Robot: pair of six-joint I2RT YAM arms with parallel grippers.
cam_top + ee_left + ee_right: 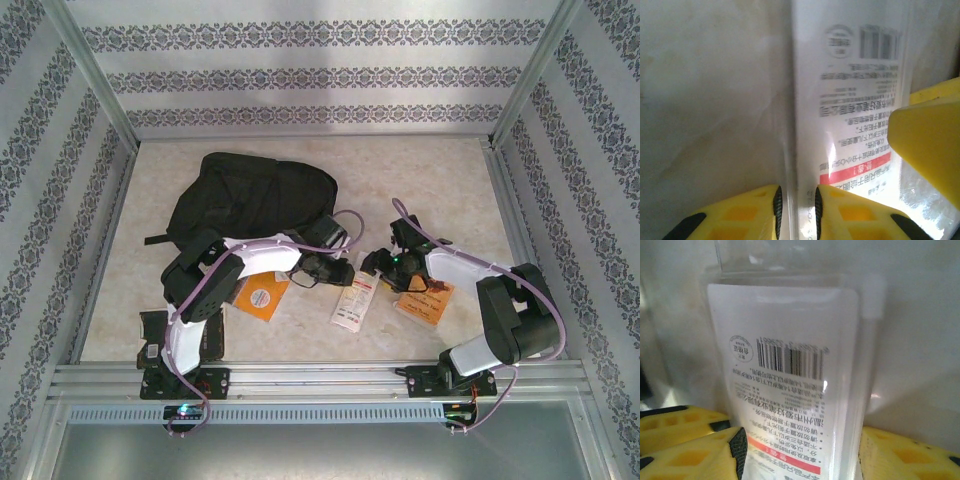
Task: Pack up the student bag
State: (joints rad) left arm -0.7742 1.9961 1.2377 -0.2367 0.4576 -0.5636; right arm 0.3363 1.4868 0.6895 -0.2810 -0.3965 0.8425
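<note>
**Status: packet [355, 302] between the two claws, backpack [250, 195] at far left**

1. Backpack. The black backpack lies flat on the far left part of the table [450, 190]. The left arm passes over its near right edge. Whether its zippers are open cannot be told.

2. Packet. A clear plastic packet with a white printed card, a barcode and a red band sits at the centre of the table. It is to the near right of the backpack and apart from it.

3. Left claw [796, 197]. The two yellow fingers [740, 217] stand close together, one on each side of the packet's clear left edge. Only a narrow gap remains between the black pads, and the plastic edge lies in it. The pads do not clamp the edge yet.

4. Right claw [801, 437]. The jaws stand wide apart and span the packet across its width. One pad [739, 442] is against the left edge of the packet and the opposite finger is against its clear right edge. This claw does not grip the packet yet. In the left wrist view, one yellow finger of this claw appears at the packet's right edge.

5. Other items. An orange booklet on the left [262, 296] lies partly under the left arm. An orange booklet on the right [425, 300] lies partly under the right arm. The packet lies between them.
</note>
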